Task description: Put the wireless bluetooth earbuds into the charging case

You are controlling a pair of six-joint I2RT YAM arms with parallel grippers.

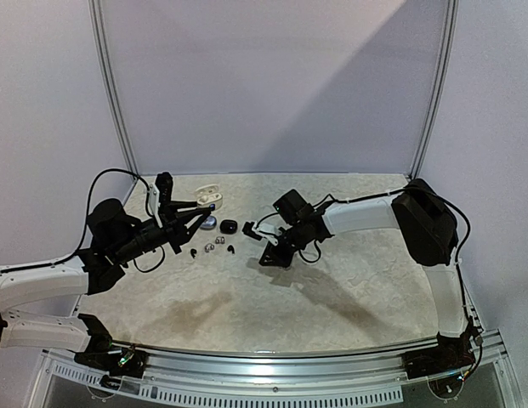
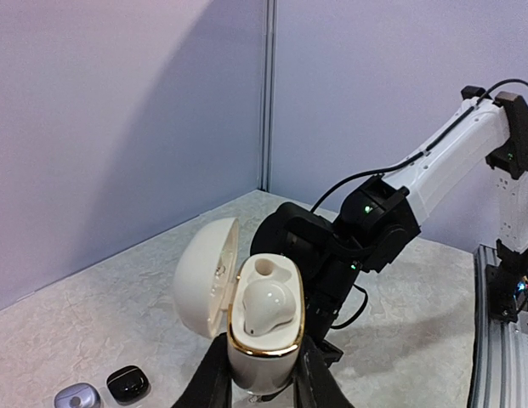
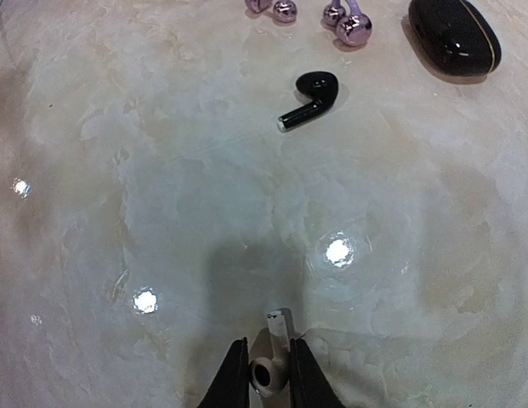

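My left gripper (image 2: 262,374) is shut on an open white charging case (image 2: 264,336) with a gold rim and holds it upright above the table. One white earbud (image 2: 268,304) sits in the case, and the slot behind it is empty. In the top view the left gripper (image 1: 206,209) and case (image 1: 209,198) are at the back left. My right gripper (image 3: 265,374) is shut on a white earbud (image 3: 272,364), stem pointing forward, just above the table. It shows mid-table in the top view (image 1: 266,253). A black earbud (image 3: 310,98) lies ahead of it.
Two shiny greyish earbuds (image 3: 349,21) and a closed black case (image 3: 455,34) lie beyond the black earbud. In the top view another black earbud (image 1: 193,252) lies left of them, and a greyish case (image 1: 208,223) is beside the black case (image 1: 228,226). Walls enclose the back.
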